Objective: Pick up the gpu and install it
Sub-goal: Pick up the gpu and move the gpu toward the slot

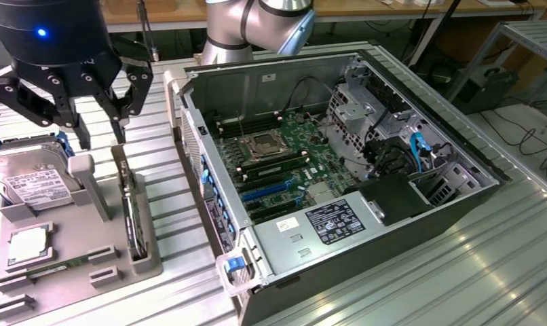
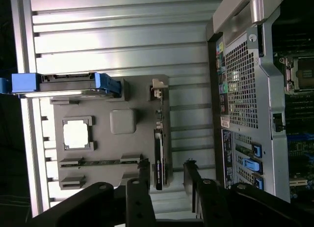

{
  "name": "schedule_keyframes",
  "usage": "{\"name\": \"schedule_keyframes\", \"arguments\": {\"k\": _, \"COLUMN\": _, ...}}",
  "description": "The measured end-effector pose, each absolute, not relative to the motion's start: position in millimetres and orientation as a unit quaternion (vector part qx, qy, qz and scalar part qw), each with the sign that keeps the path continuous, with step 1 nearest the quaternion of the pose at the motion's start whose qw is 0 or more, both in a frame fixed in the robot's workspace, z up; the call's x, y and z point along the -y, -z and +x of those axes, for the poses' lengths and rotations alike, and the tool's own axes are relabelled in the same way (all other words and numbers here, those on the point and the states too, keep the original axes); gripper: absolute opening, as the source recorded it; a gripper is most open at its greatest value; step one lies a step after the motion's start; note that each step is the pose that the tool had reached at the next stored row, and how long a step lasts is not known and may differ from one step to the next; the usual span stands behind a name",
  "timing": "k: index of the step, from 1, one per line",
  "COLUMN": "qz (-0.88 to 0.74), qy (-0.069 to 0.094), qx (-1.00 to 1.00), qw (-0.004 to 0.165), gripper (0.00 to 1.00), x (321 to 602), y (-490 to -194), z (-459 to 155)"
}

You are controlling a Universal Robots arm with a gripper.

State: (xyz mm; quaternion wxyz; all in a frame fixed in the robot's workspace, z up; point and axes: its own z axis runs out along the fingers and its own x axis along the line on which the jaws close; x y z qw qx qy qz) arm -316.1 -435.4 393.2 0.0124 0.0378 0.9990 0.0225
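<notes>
Exterior view: the end effector (image 1: 100, 139) hangs open, empty, clear above the gpu (image 1: 129, 216). Wrist view: the gpu lines up between its fingers (image 2: 141, 187), seemingly off-centre.

Open computer case (image 1: 391, 272), hard drive (image 1: 34, 182), perhaps processor (image 1: 26, 246)

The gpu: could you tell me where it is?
The gpu stands on edge in the grey holder on the exterior view's left, between hard drive and computer case.

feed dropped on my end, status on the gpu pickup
End effector open, empty, hovering over the tray. Gpu on edge in its tray slot, not gripped. Nothing in the way between them.
</notes>
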Motion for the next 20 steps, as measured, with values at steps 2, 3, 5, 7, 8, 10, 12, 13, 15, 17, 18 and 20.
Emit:
{"name": "schedule_keyframes", "arguments": {"k": 2, "qz": 0.038, "qy": -0.022, "qx": -0.999, "qw": 0.012, "gripper": 0.54, "x": 435.5, "y": -393.2, "z": -316.1}}
{"name": "schedule_keyframes", "arguments": {"k": 3, "qz": 0.038, "qy": -0.022, "qx": -0.999, "qw": 0.012, "gripper": 0.54, "x": 435.4, "y": -393.2, "z": -316.1}}
{"name": "schedule_keyframes", "arguments": {"k": 5, "qz": 0.038, "qy": -0.021, "qx": -0.999, "qw": 0.012, "gripper": 0.6, "x": 434.8, "y": -392.5, "z": -316.4}}
{"name": "schedule_keyframes", "arguments": {"k": 7, "qz": 0.035, "qy": -0.02, "qx": -0.999, "qw": 0.013, "gripper": 0.6, "x": 434.2, "y": -390.2, "z": -316.7}}
{"name": "schedule_keyframes", "arguments": {"k": 8, "qz": 0.032, "qy": -0.019, "qx": -0.999, "qw": 0.012, "gripper": 0.6, "x": 434.2, "y": -387.4, "z": -316.7}}
{"name": "schedule_keyframes", "arguments": {"k": 10, "qz": 0.025, "qy": -0.019, "qx": -0.999, "qw": 0.012, "gripper": 0.6, "x": 434.2, "y": -381.3, "z": -316.9}}
{"name": "schedule_keyframes", "arguments": {"k": 12, "qz": 0.02, "qy": -0.018, "qx": -1.0, "qw": 0.012, "gripper": 0.6, "x": 434.2, "y": -377.8, "z": -316.9}}
{"name": "schedule_keyframes", "arguments": {"k": 13, "qz": 0.017, "qy": -0.018, "qx": -1.0, "qw": 0.012, "gripper": 0.6, "x": 434.2, "y": -376.4, "z": -316.9}}
{"name": "schedule_keyframes", "arguments": {"k": 15, "qz": 0.016, "qy": -0.017, "qx": -1.0, "qw": 0.012, "gripper": 0.6, "x": 434.1, "y": -372.1, "z": -317.4}}
{"name": "schedule_keyframes", "arguments": {"k": 17, "qz": 0.016, "qy": -0.017, "qx": -1.0, "qw": 0.012, "gripper": 0.6, "x": 434.1, "y": -368.5, "z": -318.1}}
{"name": "schedule_keyframes", "arguments": {"k": 18, "qz": 0.016, "qy": -0.016, "qx": -1.0, "qw": 0.012, "gripper": 0.6, "x": 434.2, "y": -367.0, "z": -318.2}}
{"name": "schedule_keyframes", "arguments": {"k": 20, "qz": 0.016, "qy": -0.016, "qx": -1.0, "qw": 0.012, "gripper": 0.6, "x": 434.1, "y": -364.8, "z": -319.3}}
